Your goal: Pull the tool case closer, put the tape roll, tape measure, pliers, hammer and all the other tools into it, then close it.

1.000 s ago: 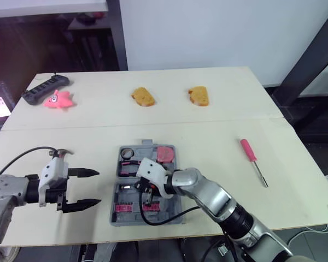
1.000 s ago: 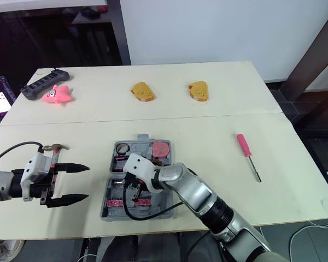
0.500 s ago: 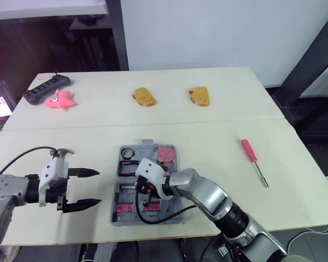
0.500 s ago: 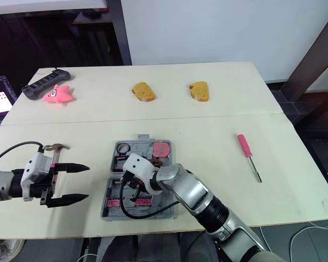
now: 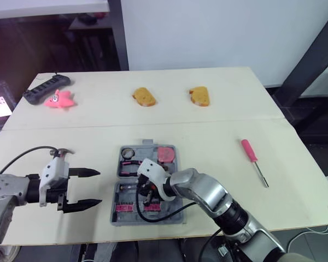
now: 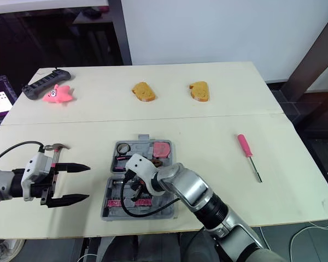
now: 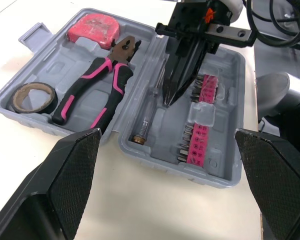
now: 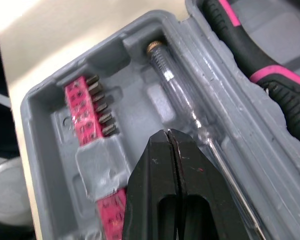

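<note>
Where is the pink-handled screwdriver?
In the eye views, the pink-handled screwdriver lies on the beige table's right side, apart from the open grey tool case.

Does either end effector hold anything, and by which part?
Nothing is held: left end effector open and empty, right end effector shut on nothing.

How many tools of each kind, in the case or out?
Tape roll: 1
Tape measure: 1
Pliers: 1
Hammer: 1
Screwdrivers: 2 (clear screwdriver in the case, pink screwdriver on the table)
Bit strips: 2
Total: 8
</note>
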